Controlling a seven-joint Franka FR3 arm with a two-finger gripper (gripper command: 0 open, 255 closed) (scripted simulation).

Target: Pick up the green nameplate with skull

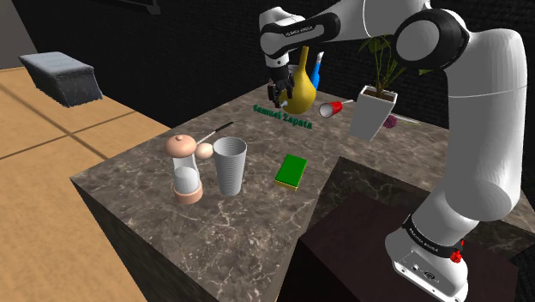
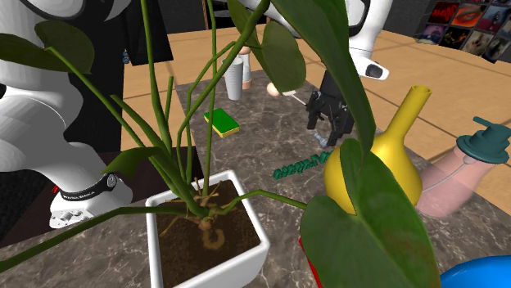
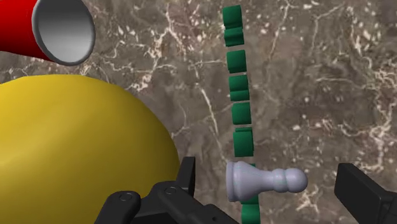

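The hand is hanging wide open and gripping nothing above the green nameplate. The nameplate's letters are standing upright toward the tabletop's far edge in the shoulder view, and a grey pawn-shaped piece is lying across them between the spread fingers, touching neither. A yellow vase is crowding the hand from just beside it, and a red cup is lying on its side near the letters, with a potted plant standing beyond.

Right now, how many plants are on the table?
1: the plant in a white pot, just past the yellow vase on the shoulder view's right. The arm may hide others.
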